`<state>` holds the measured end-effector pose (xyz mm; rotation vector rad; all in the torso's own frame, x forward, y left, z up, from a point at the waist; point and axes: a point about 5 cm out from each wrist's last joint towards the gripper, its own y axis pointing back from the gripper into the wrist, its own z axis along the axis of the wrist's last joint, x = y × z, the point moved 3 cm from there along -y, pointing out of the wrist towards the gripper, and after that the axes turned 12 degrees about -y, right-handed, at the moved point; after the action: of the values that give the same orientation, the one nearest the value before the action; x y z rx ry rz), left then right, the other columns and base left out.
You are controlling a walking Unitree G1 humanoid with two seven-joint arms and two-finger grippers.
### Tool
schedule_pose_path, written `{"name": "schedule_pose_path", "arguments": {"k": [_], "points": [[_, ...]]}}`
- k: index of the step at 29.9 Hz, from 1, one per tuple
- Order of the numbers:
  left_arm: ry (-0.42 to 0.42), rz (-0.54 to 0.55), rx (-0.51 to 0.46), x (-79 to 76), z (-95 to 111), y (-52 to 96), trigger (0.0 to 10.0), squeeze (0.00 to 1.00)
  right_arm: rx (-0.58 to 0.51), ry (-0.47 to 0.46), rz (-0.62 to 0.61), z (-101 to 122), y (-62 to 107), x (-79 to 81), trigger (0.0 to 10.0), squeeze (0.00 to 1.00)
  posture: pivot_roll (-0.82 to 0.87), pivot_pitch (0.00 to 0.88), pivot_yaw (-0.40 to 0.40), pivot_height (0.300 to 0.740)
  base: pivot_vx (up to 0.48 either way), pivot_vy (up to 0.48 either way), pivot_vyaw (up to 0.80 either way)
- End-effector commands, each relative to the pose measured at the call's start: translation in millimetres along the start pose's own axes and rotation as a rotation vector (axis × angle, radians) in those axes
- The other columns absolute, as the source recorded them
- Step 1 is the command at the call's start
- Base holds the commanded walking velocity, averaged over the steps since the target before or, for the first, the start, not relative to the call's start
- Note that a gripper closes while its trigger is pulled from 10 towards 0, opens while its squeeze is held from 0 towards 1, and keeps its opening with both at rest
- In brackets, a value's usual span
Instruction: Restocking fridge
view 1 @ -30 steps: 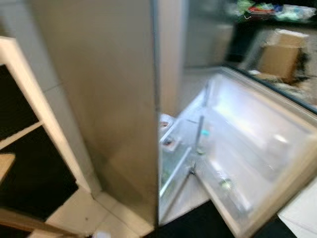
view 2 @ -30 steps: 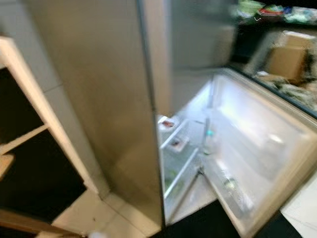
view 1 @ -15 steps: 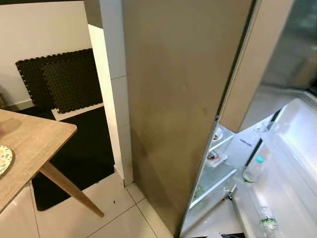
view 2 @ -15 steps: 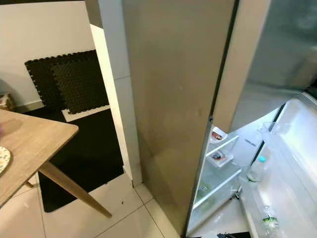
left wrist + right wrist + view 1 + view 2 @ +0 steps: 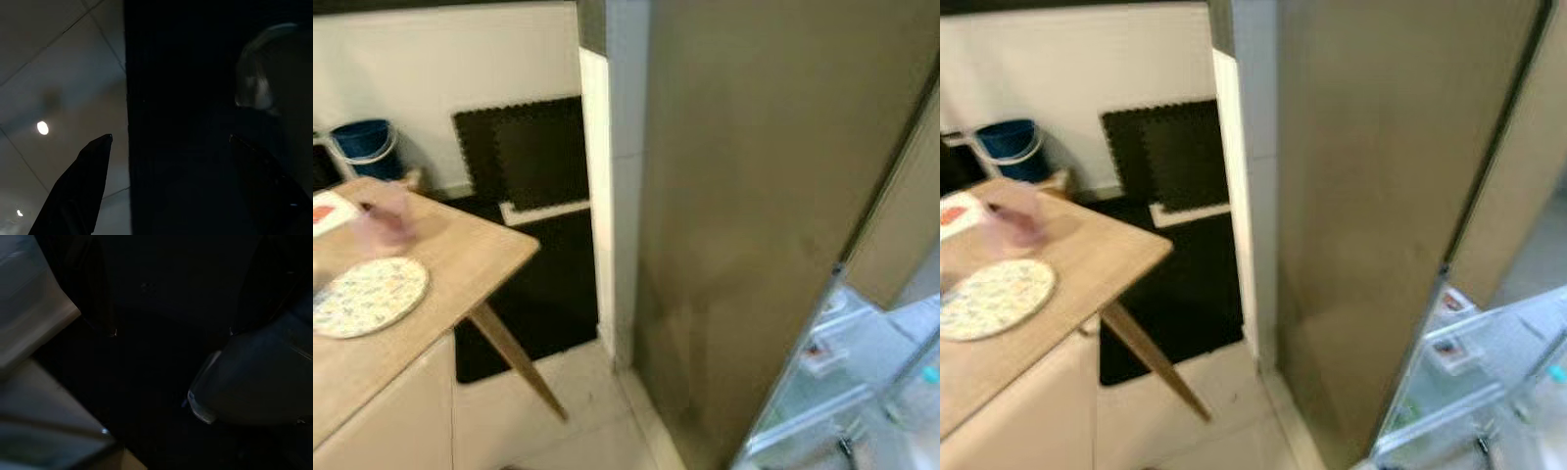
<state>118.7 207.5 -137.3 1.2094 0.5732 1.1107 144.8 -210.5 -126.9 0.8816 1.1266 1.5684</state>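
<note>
The fridge's steel side wall (image 5: 764, 215) stands tall through the middle and right of the eye views. Its lit inside (image 5: 1469, 362) shows at the lower right, with glass shelves, small packets on them and a teal-capped bottle (image 5: 1555, 375) in the door. My left gripper (image 5: 171, 137) hangs open over pale floor tiles and a black mat, with nothing between its fingers. In the very dark right wrist view, my right gripper (image 5: 171, 332) is open and holds nothing.
A wooden table (image 5: 460, 264) fills the lower left, carrying a patterned plate (image 5: 370, 296) and a blurred pinkish object (image 5: 386, 220). A blue bucket (image 5: 362, 147) and black foam mats (image 5: 524, 152) stand against the back wall. White tiled floor lies between table and fridge.
The camera has swung left: the fridge's inside has slid to the right edge, and more of the table, the plate and the blue bucket have come into view. Both arms still hang.
</note>
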Motion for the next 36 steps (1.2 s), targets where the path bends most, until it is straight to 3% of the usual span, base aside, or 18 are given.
{"name": "schedule_pose_path", "arguments": {"k": [1,13,36], "points": [[0.007,0.005,-0.008,0.9,2.8,-0.3,10.0,0.00,0.020,-0.020,0.049,-7.1,-1.7,10.7,10.0,0.00,-0.03,0.000,-0.005,0.740,0.000,0.000,0.77],[0.011,-0.003,0.005,-4.8,-1.8,0.0,10.0,0.00,0.030,-0.013,0.078,-9.2,-1.8,14.2,10.0,0.00,-0.03,0.000,-0.009,0.740,0.000,0.000,0.77],[0.032,0.033,0.026,3.1,-7.7,1.1,10.0,0.00,0.039,-0.018,0.137,-11.9,-3.1,25.9,10.0,0.00,-0.02,0.000,-0.008,0.740,0.000,0.000,0.77]]}}
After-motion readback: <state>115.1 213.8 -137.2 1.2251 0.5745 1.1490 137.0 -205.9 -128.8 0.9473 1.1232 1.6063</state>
